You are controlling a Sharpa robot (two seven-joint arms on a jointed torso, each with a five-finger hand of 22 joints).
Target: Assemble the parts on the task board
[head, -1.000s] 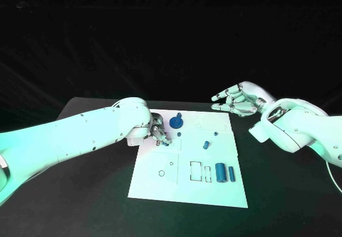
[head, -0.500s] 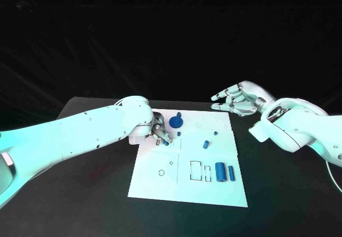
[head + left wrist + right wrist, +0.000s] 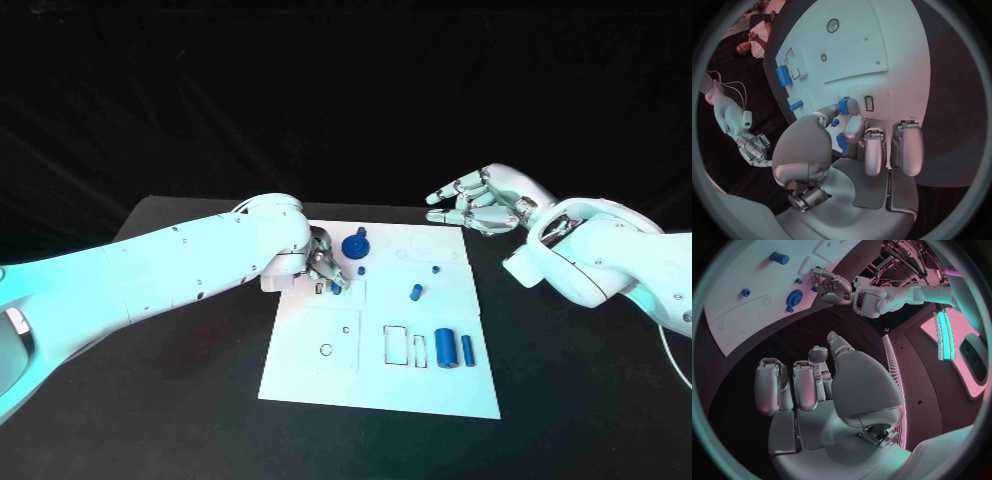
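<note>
Small blue part pinched in left hand's fingertips, low over the task board, roughly ten o'clock of board centre, just beside a small rectangular slot. Step in hand, my read: seating this part in that slot. Next move wants alignment with the outline, then a straight press down. Other parts lying loose: round piece at twelve o'clock, short peg near centre, two cylinders at four o'clock beside empty outlines. Right hand hovers off the board's one o'clock corner, fingers loosely curled, grasping nothing
</note>
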